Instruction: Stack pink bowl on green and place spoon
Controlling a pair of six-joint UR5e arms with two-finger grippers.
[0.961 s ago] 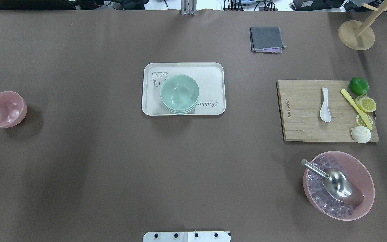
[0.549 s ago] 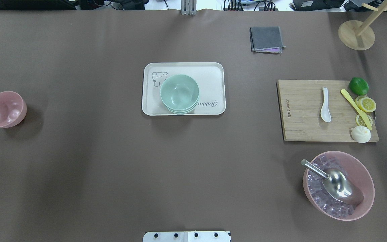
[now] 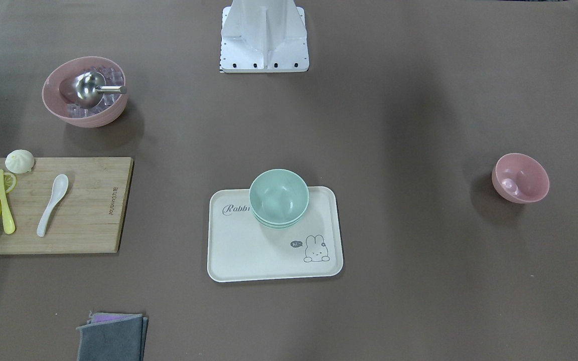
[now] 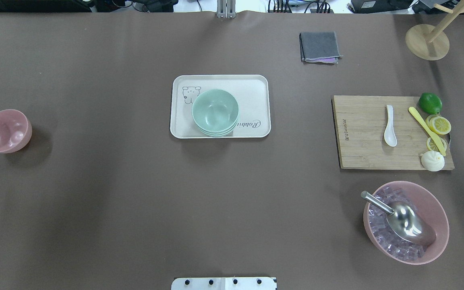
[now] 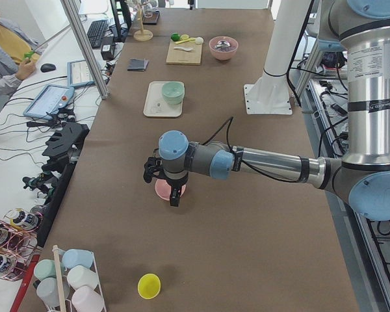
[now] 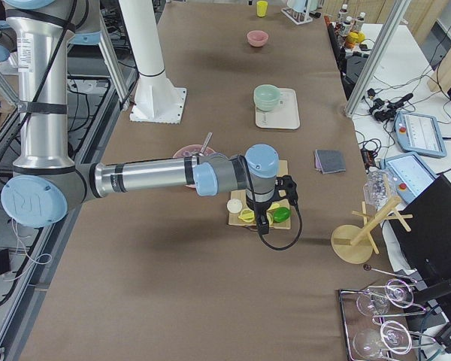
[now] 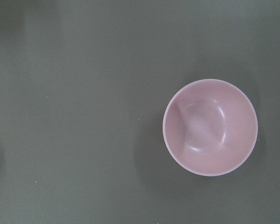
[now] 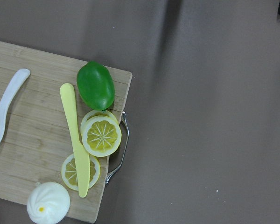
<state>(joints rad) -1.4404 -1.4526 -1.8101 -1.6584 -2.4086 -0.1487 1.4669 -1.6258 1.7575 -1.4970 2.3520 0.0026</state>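
A small pink bowl stands upright on the table at the far left; it also shows in the left wrist view. A stack of green bowls sits on a cream tray at the middle. A white spoon lies on a wooden cutting board at the right. My left gripper hangs above the pink bowl, seen only in the exterior left view; it is open. My right gripper hangs over the board's outer end, seen in the exterior right view; it is open.
A large pink bowl of ice cubes with a metal scoop stands near the board. A lime, lemon slices, a yellow knife and a bun lie on the board. A grey cloth and a wooden stand are at the back.
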